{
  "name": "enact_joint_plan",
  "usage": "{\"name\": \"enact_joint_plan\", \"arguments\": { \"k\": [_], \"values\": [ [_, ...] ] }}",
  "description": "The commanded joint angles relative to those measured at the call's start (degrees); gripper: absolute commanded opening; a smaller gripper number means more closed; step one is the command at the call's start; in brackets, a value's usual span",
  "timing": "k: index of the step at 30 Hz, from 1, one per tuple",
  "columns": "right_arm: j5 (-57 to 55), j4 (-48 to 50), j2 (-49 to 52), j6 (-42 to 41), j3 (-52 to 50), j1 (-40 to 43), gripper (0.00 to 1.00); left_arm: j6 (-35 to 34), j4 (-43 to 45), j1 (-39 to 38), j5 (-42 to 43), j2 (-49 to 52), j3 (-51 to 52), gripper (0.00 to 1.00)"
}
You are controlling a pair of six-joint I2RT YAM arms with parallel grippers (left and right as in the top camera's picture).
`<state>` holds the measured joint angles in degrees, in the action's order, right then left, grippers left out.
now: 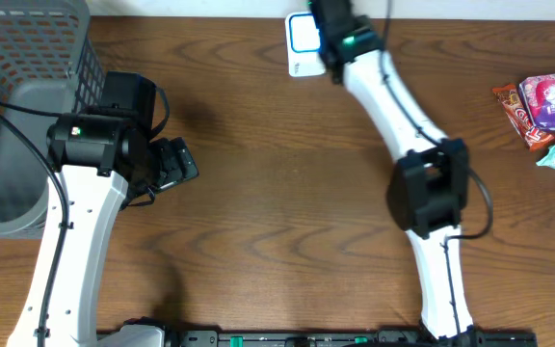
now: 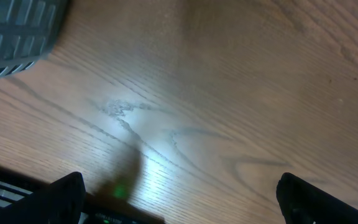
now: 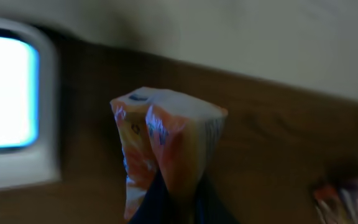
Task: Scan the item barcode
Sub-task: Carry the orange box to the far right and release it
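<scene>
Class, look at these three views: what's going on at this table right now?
The right end effector is shut on a crinkled orange-and-white plastic packet, holding it beside the white scanner with a glowing blue screen at the far side. The left end effector hangs open and empty over the bare wooden table, next to the grey plastic basket. More wrapped snacks lie at the right.

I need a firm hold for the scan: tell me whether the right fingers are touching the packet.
Touching. The right wrist view shows the right fingers pinching the lower end of the orange packet.
</scene>
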<state>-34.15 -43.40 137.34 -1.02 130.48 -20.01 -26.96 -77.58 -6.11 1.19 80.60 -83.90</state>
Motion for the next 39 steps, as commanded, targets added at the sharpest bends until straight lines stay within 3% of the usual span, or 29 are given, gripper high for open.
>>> {"name": "enact_joint_plan", "arguments": {
  "k": [1, 7, 14, 23, 39],
  "values": [
    [-1.64, -6.62, -8.55, -8.68, 1.53, 7.65, 0.01, 0.17, -0.13, 0.2, -0.31, 0.26, -0.22, 0.98],
    [-1.42, -24.02, -11.45, -16.41, 1.53, 19.23, 0.01, 0.17, -0.13, 0.2, -0.33, 0.26, -0.22, 0.98],
    [0.74, -33.48, -11.34, -27.21, 1.31, 32.26, 0.02, 0.17, -0.15, 0.2, -0.33, 0.26, -0.22, 0.98],
    [10.67, -38.16, -11.32, -38.53, 0.68, 46.16, 0.02, 0.15, -0.13, 0.2, -0.33, 0.26, -0.22, 0.98],
    [13.33, -30.03, -11.32, -38.84, -13.92, 56.92, 0.02, 0.15, -0.13, 0.2, -0.33, 0.26, -0.22, 0.98]
  ]
}}
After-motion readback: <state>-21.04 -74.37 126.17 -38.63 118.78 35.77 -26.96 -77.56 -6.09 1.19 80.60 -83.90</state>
